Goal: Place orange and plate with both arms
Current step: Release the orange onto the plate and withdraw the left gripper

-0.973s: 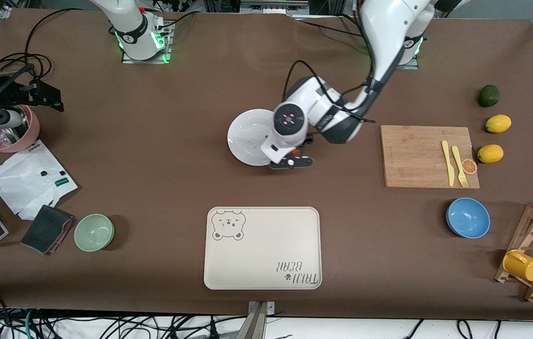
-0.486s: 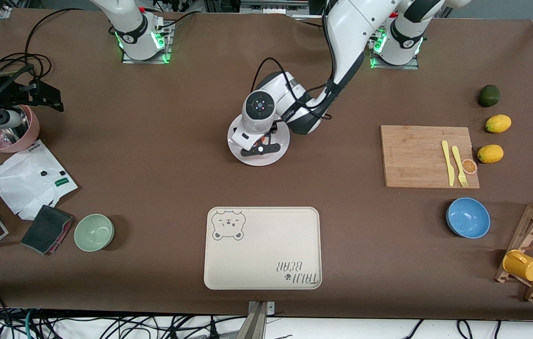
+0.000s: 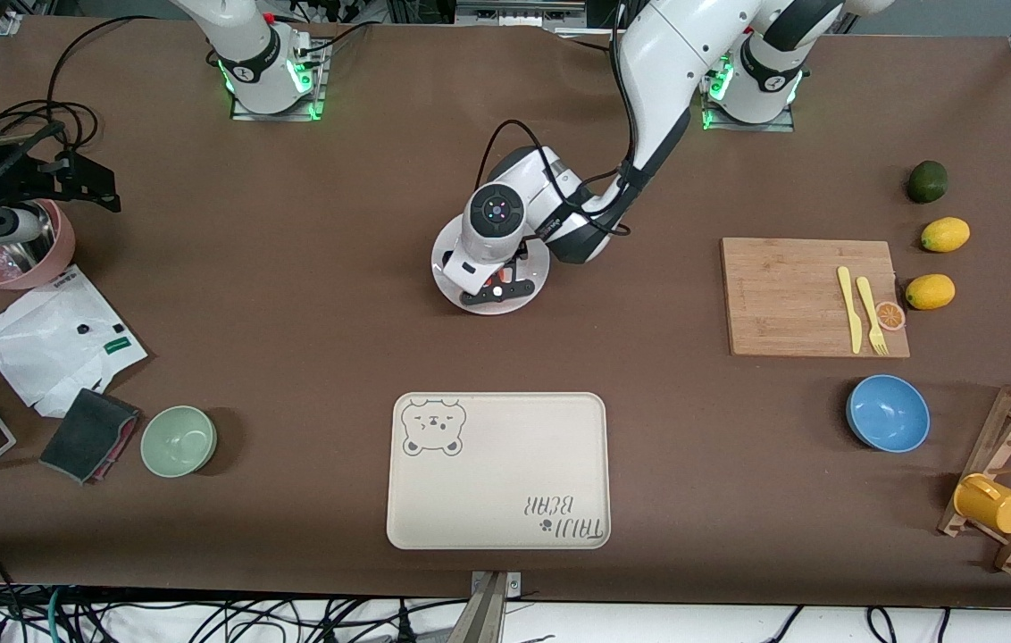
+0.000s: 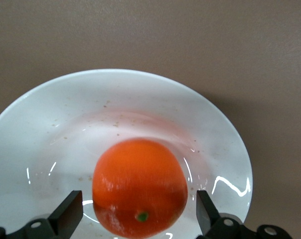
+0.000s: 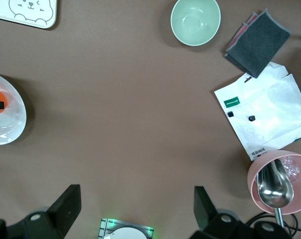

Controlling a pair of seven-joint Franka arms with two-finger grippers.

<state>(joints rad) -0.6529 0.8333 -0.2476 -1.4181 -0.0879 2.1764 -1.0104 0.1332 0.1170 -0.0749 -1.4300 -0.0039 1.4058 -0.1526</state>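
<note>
You are looking at a wide table covered in a brown cloth (image 3: 291,339), with cables hanging along its edge nearest the front camera. Near the middle, the round white plate (image 3: 448,268) is sitting flat on the cloth, and the small reddish-orange orange (image 4: 139,186) is resting inside it. Nearer the front camera, a rectangular beige bear-print tray (image 3: 498,470) is lying with nothing on it. Toward the left arm's end, a blue bowl (image 3: 888,413) is standing beside a bamboo cutting board (image 3: 791,295). Toward the right arm's end, a pale green bowl (image 5: 196,21) is sitting next to a grey cloth (image 5: 257,41), and a pink bowl (image 5: 281,183) is holding a metal spoon (image 5: 274,184).

Your left gripper (image 4: 139,221) is hanging low over the plate with its fingers (image 4: 68,215) spread to either side of the orange, apart from it. Your right gripper (image 5: 135,211) is waiting high over the table by its own base, fingers spread wide and holding nothing.
</note>
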